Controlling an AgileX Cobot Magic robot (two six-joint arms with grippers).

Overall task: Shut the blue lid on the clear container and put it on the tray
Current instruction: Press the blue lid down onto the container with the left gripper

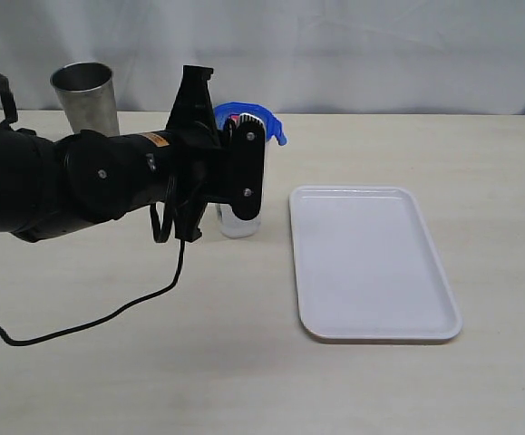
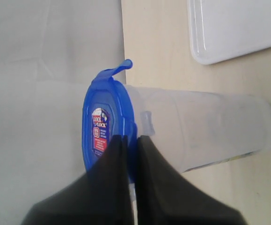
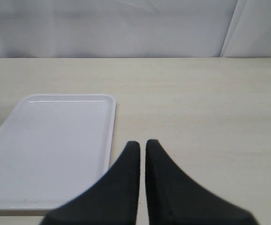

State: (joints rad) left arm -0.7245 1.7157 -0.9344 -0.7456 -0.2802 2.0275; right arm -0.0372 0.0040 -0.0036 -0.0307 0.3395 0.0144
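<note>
The clear container [image 1: 240, 222] stands upright on the table just left of the white tray [image 1: 371, 263]. The blue lid [image 1: 248, 111] sits on its rim, with one snap tab [image 1: 280, 132] still flared outward. My left gripper [image 1: 247, 129] reaches in from the left and hides most of the container. In the left wrist view that gripper [image 2: 130, 137] is shut on the edge of the blue lid [image 2: 102, 126], whose red-and-white sticker shows, atop the container [image 2: 205, 126]. My right gripper [image 3: 142, 143] is shut on nothing, over bare table beside the tray [image 3: 51, 150].
A tapered steel cup [image 1: 87, 95] stands at the back left, behind my left arm. A black cable [image 1: 108, 317] trails from that arm across the table's front left. A white curtain backs the table.
</note>
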